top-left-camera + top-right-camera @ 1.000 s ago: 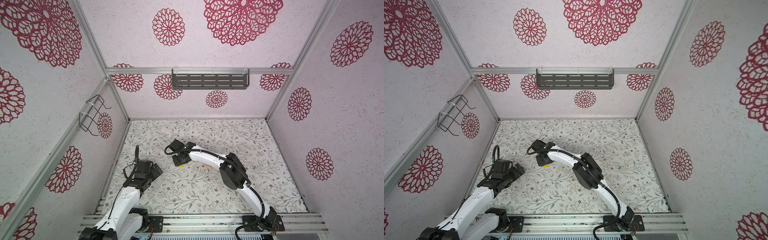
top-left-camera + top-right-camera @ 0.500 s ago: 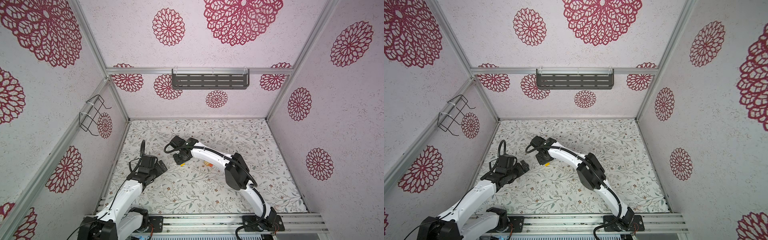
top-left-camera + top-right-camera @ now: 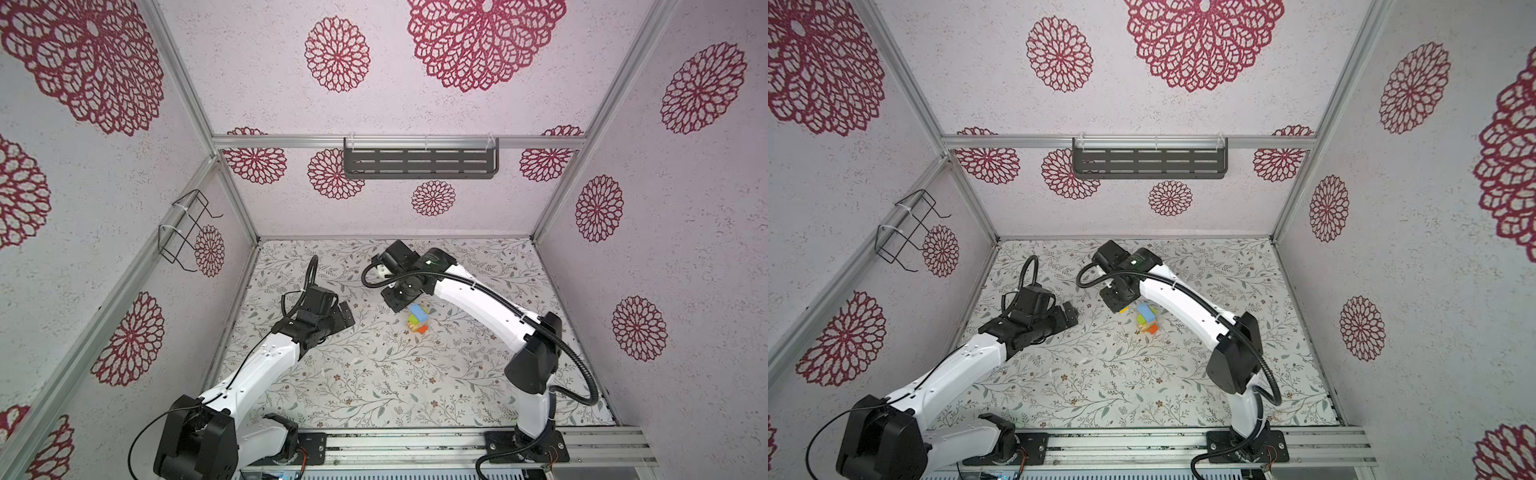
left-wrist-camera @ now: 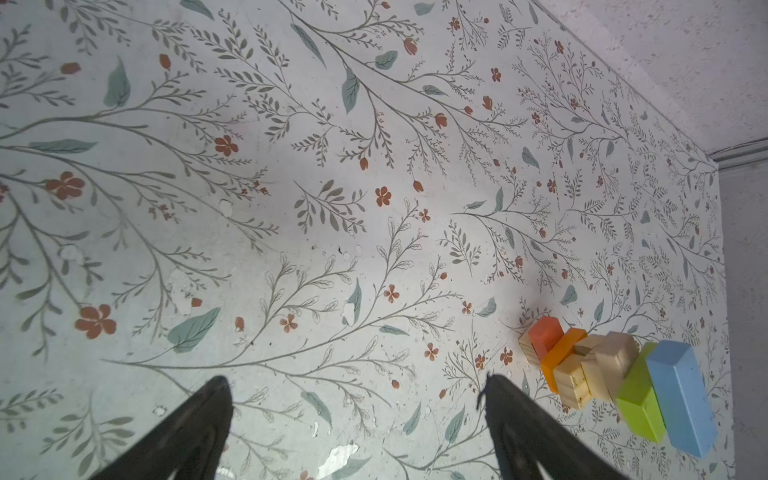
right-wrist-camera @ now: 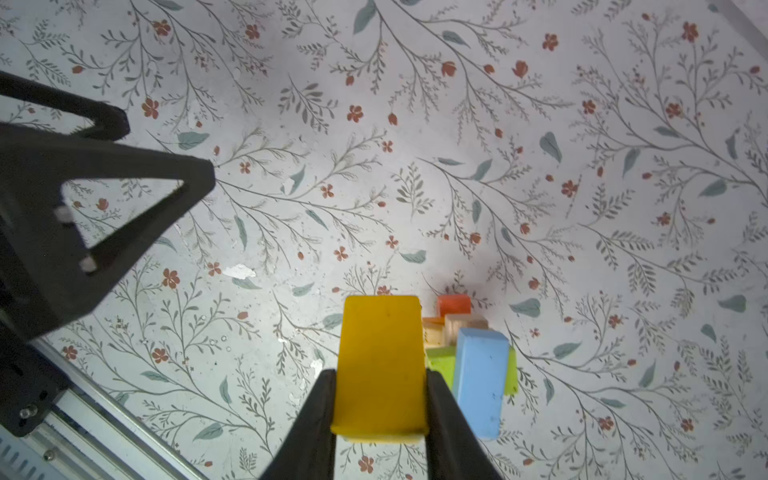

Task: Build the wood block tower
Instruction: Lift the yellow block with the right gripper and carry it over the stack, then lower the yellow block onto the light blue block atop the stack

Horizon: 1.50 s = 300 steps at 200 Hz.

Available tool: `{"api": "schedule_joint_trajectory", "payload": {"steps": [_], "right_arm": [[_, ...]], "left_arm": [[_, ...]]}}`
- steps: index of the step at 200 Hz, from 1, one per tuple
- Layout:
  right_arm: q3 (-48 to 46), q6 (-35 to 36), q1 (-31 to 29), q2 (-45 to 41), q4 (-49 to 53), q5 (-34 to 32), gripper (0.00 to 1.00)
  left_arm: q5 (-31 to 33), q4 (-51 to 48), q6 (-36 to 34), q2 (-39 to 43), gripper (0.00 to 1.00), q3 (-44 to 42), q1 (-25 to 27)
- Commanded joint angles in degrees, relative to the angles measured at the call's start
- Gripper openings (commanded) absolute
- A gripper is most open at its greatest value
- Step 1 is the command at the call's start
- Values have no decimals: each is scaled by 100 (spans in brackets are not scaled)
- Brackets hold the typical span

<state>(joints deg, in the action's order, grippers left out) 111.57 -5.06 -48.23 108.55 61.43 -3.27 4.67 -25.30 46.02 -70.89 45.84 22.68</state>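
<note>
The wood block tower [image 3: 417, 320] [image 3: 1147, 321] stands mid-table: a light blue block on top, green under it, then tan pieces, orange and red-orange at the base [image 4: 615, 374] [image 5: 478, 357]. My right gripper [image 5: 380, 374] [image 3: 397, 303] hovers just left of and behind the tower, shut on a yellow wood block [image 5: 380, 357] that sits beside the blue one, not over it. My left gripper [image 4: 357, 382] [image 3: 343, 316] is open and empty, left of the tower with bare mat between its fingers. It also shows in the right wrist view [image 5: 162, 145].
A dark slotted shelf [image 3: 419, 162] hangs on the back wall and a wire basket [image 3: 187, 228] on the left wall. The metal rail [image 3: 415, 446] with both arm bases runs along the front edge. Walls close three sides of the floral mat [image 3: 374, 386].
My right gripper has shifted right with the yellow block, uncovering the tower. My left arm has reached forward and right toward the tower, still open.
</note>
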Motion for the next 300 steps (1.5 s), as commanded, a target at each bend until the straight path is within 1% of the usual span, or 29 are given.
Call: {"api": "schedule_joint_trajectory", "payload": {"steps": [1,19,38,68,116,189,300], "right_arm": [[-493,241,142,-597,-64,-18,29],[-1141,284,207,-1035,-456,10,32],[-1734,326,308,-1370,-865,164,32],[-2076,495,410,-1491,-1115,264,32],[-1967,704,564,-1313,-1056,301,32],[-1900,691,709,-1077,-1089,397,31],[-1904,697,797,-925,-1150,298,31]], "left_arm": [[67,-23,-125,-210,97,299,161],[-143,-86,-363,-467,97,549,256],[-140,-246,-509,-648,97,747,310],[-225,-230,-559,-720,97,810,347],[-264,-111,-568,-801,97,813,389],[-308,-11,-574,-952,97,803,394],[-357,69,-536,-1048,97,689,393]]}}
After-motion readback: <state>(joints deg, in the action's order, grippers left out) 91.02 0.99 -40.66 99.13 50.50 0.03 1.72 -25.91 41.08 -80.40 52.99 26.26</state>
